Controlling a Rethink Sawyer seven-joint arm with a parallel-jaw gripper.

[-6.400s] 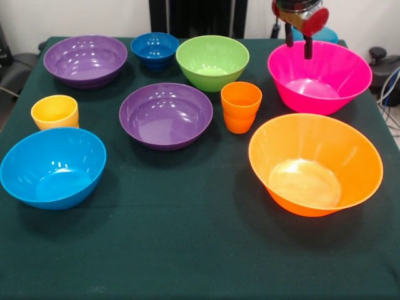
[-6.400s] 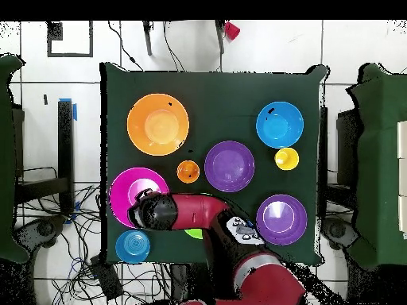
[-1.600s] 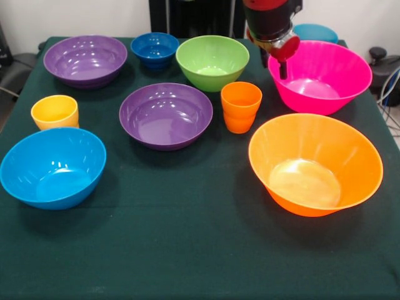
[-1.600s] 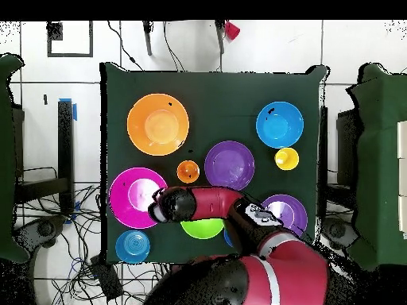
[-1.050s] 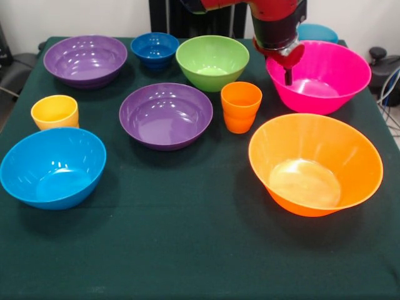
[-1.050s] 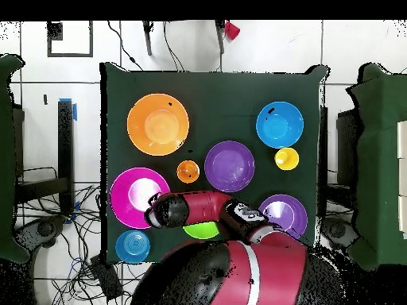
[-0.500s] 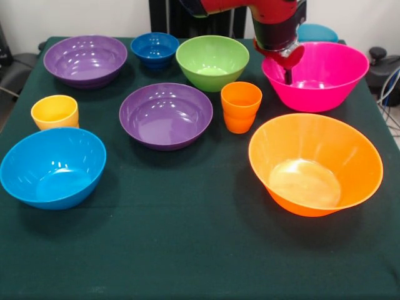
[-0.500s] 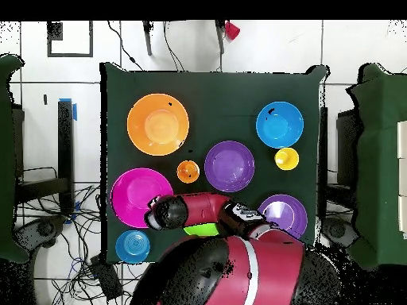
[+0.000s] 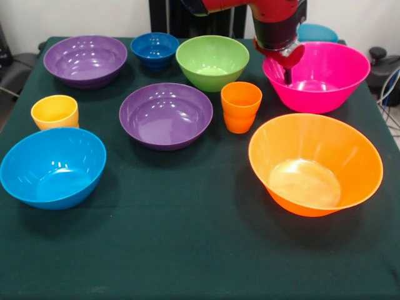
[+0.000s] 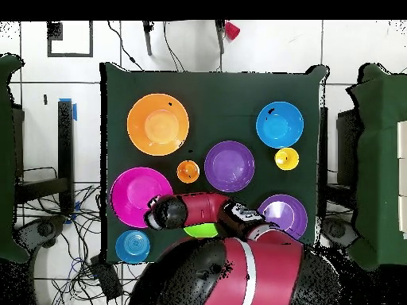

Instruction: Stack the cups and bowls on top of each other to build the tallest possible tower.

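From the front, the red and black arm comes down at the top right, and its end effector (image 9: 287, 74) hangs over the far-left part of the large pink bowl (image 9: 325, 78). Only a dark tip shows below the red wrist, so whether it is open or closed cannot be told; nothing is seen in its hold. No tower stands: every piece sits alone on the dark green surface (image 9: 187, 250). The large orange bowl (image 9: 315, 164) lies nearest on the right, and the orange cup (image 9: 240, 106) stands between it and the middle purple bowl (image 9: 165, 115). The green bowl (image 9: 212, 62), small dark-blue bowl (image 9: 155, 49) and second purple bowl (image 9: 85, 60) line the far side. The yellow cup (image 9: 55, 112) stands just behind the light blue bowl (image 9: 52, 167). A teal bowl (image 9: 317, 31) peeks out behind the pink one.

From overhead, the arm's head covers the pink bowl's (image 10: 137, 193) lower right edge and most of the green bowl (image 10: 200, 231). The teal bowl (image 10: 132, 246) sits below the pink one, well apart from the orange bowl (image 10: 157, 124).
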